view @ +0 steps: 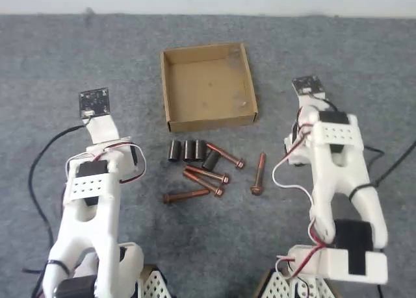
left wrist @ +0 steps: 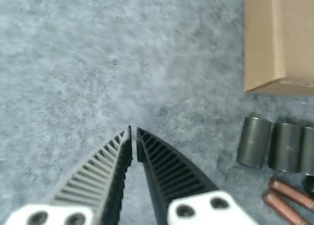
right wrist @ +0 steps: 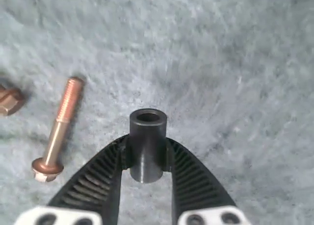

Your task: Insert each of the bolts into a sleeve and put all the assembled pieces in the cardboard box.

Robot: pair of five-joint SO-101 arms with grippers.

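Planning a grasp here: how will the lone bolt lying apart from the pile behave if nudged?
The bolt looks like solid metal, so probably stiff and heavy for its size. Its round shank would likely roll, curving around the wider flanged head.

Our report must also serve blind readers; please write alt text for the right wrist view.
The right gripper holds a short black cylindrical metal sleeve between its black ribbed fingers, with the sleeve's open bore visible. A copper-coloured metal bolt lies beside it on the grey carpet, apart from the fingers.
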